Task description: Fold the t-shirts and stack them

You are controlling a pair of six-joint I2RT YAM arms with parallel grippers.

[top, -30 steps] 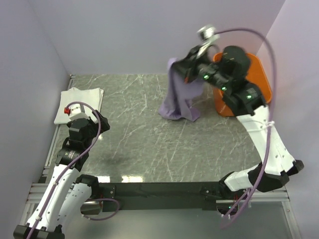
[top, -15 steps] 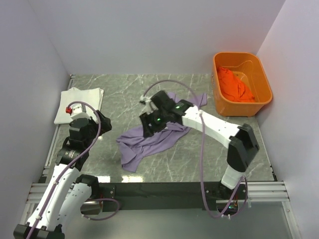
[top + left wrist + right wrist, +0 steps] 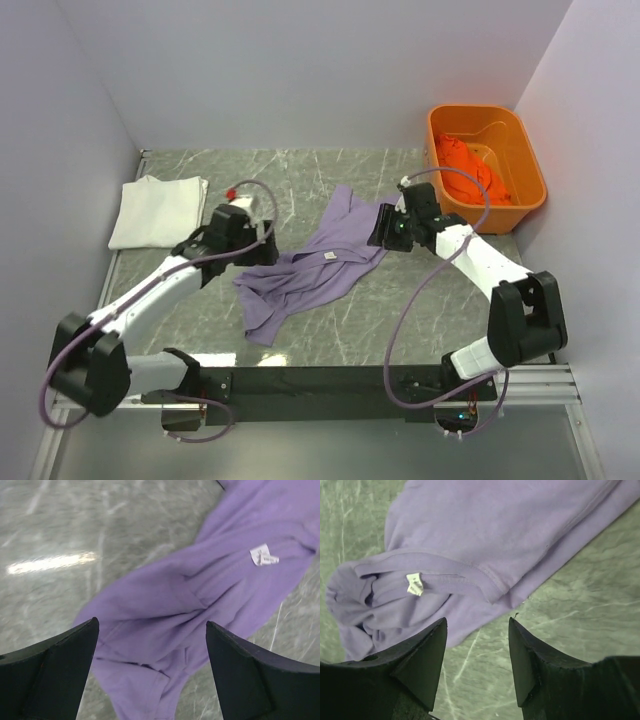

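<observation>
Orange tub sits far right on the counter, with the orange shirt bunched inside it. The purple shirt is mid-counter, crumpled and part spread, white label facing up. The white shirt lies folded flat at far left, well apart from the rest. Left gripper has its fingers wide apart over the purple shirt's left part, nothing between them. Right gripper is also spread, empty, over the shirt's right edge, between shirt and tub.
</observation>
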